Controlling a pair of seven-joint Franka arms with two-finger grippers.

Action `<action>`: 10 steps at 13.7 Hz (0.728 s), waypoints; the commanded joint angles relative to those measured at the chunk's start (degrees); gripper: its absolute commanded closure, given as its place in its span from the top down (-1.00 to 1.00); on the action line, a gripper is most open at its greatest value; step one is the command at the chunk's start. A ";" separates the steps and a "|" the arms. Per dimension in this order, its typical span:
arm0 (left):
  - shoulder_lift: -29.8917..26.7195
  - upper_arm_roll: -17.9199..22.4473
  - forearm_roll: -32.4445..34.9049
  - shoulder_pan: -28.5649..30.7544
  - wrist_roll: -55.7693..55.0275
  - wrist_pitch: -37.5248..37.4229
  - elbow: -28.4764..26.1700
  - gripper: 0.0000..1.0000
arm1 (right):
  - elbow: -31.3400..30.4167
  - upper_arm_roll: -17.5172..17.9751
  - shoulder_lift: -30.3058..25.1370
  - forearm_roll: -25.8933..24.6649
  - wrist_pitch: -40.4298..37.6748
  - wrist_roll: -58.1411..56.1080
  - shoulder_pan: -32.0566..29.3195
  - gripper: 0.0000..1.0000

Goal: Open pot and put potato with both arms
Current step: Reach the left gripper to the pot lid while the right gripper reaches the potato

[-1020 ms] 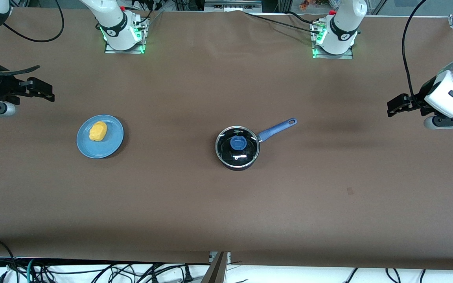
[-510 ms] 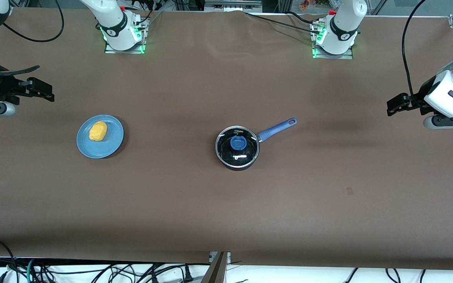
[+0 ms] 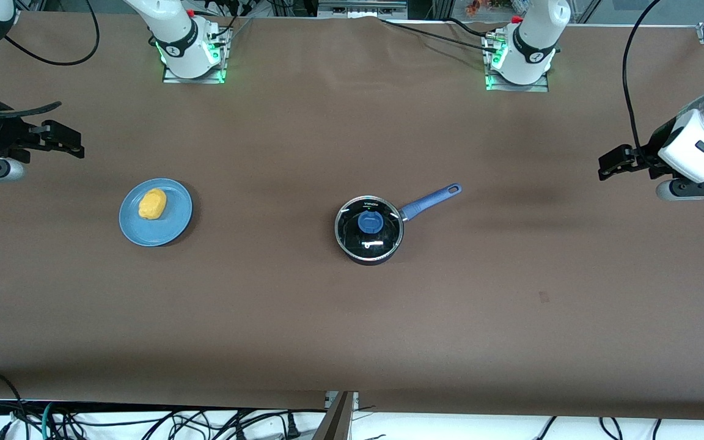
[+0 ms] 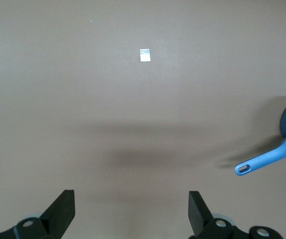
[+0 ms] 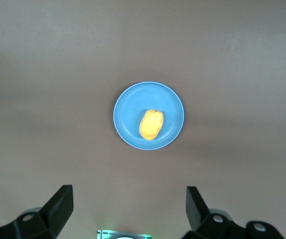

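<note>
At the middle of the brown table (image 3: 352, 318) sits the pot (image 3: 369, 230), a small black saucepan with its glass lid (image 3: 368, 235) in place and the lid's blue knob (image 3: 369, 222) at the centre. Its long blue handle (image 3: 431, 200) points toward the left arm's end of the table. Toward the right arm's end, well apart from the pot, lies the potato (image 3: 152, 203), a yellow oval resting on a flat blue plate (image 3: 172, 229).

You have both grippers up in the air near the table's ends. The left gripper (image 3: 610, 165) hangs over bare table at the left arm's end, its fingers spread and empty; its wrist view shows only the handle (image 4: 265, 162) and a sliver of the pot at the frame's edge. The right gripper (image 3: 65, 139) hangs over bare table at the right arm's end, fingers also spread and empty, and its wrist view shows the potato (image 5: 151, 124) centred on the plate (image 5: 125, 112).

Nothing looks started: the lid is still on and the potato untouched. You probably need the left gripper on the knob first.

Risks to weigh: the knob is small, so an off-centre pinch could slip or drag the pot. The potato is smooth and rounded, so a grip on its ends could squeeze it out or push the plate. If the lid is not lifted clear before the potato arrives, the two arms could meet over the pot.
</note>
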 commanded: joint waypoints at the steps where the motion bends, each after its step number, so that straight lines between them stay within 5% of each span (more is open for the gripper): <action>1: 0.67 0.00 -1.11 0.13 -0.49 -1.23 1.18 1.00 | 1.24 0.38 0.41 -0.10 -0.38 -0.15 -0.53 1.00; 10: 0.58 -0.35 -0.59 -0.58 -0.49 -2.64 1.18 1.00 | 0.89 0.29 0.50 -0.10 0.06 0.46 -0.53 1.00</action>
